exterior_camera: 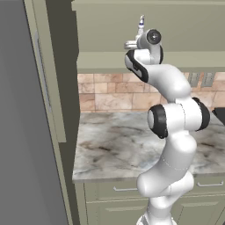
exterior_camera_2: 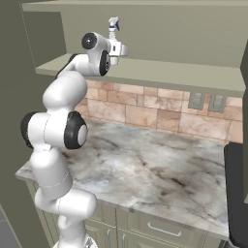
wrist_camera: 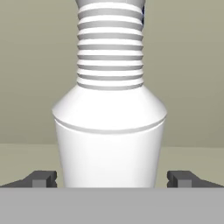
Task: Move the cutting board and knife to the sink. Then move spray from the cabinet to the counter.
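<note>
The spray (wrist_camera: pixel 109 131), a slim white bottle with a ribbed neck, stands upright on the shelf of the open sage-green cabinet (exterior_camera_2: pixel 169 72). Its white-and-blue nozzle (exterior_camera: pixel 141 21) rises above my hand, also seen in the right base view (exterior_camera_2: pixel 114 23). My gripper (wrist_camera: pixel 112 179) is open around the bottle's lower body. One fingertip (wrist_camera: pixel 41 178) stands on each side, with a small gap to the bottle. The arm reaches up from the base over the marble counter (exterior_camera: pixel 114 145). The cutting board, knife and sink are out of view.
A tall grey fridge (exterior_camera: pixel 22 132) stands at the left, beside a green panel. A tiled backsplash with outlets (exterior_camera_2: pixel 206 101) runs under the shelf. The black stovetop (exterior_camera_2: pixel 237 193) lies at the right end of the counter. Green drawers (exterior_camera: pixel 123 189) sit below.
</note>
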